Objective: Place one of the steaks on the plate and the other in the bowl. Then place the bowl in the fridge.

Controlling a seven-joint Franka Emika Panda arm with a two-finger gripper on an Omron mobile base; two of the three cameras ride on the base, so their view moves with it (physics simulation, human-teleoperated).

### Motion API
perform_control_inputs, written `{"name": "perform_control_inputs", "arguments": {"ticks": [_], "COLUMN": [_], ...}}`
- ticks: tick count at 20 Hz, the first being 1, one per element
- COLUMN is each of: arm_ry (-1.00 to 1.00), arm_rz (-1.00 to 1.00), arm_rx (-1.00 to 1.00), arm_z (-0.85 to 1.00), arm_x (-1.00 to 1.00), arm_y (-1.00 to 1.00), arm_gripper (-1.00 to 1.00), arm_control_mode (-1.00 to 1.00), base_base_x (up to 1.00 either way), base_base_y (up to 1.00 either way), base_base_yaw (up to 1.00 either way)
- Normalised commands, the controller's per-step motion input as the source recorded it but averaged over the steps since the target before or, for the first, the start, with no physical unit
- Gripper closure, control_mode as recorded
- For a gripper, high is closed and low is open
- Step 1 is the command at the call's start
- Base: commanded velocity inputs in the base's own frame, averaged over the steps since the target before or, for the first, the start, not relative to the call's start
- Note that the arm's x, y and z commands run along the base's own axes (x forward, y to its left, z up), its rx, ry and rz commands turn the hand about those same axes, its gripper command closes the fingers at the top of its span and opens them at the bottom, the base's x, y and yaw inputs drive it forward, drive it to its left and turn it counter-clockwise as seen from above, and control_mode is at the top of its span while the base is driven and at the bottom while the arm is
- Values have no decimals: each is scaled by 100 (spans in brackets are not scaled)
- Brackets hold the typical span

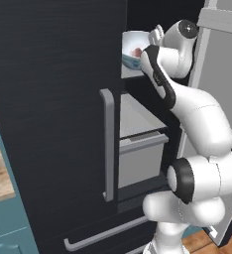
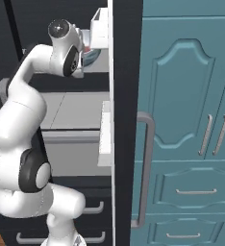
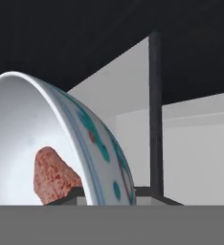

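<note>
The white bowl (image 1: 132,48) with its blue pattern is up at the fridge's top shelf level, inside the open fridge (image 1: 53,99). My gripper (image 1: 148,45) is shut on the bowl's rim. In the hand view the bowl (image 3: 102,139) wall runs between my two fingertips (image 3: 70,194), and the gripper (image 3: 106,194) pinches it. One pinkish-red steak (image 3: 54,174) lies inside the bowl, also visible as the steak (image 1: 137,52). From the right, the bowl (image 2: 91,58) peeks out past my hand. I cannot tell whether the bowl rests on the shelf. The plate and the other steak are out of view.
The left fridge door carries a long grey handle (image 1: 108,144). Below the bowl are a grey shelf (image 1: 138,116) and a grey drawer (image 1: 140,158). The open right door (image 2: 126,96) stands close beside my arm. Teal cabinets (image 2: 191,120) lie to the right.
</note>
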Motion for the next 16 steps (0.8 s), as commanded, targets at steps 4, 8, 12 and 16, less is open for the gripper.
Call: {"name": "perform_control_inputs", "arguments": {"ticks": [4,8,12,16], "arm_ry": [7,22,12,-3], "arm_rz": [0,0,0,0], "arm_rx": [0,0,0,0], "arm_z": [-25,-66,-35,0], "arm_x": [70,71,56,7], "arm_y": [15,12,28,11], "arm_gripper": [100,100,-100,-100], "arm_control_mode": [-100,-100,-100,-100], "base_base_x": [0,0,0,0], "base_base_y": [0,0,0,0], "base_base_yaw": [0,0,0,0]}}
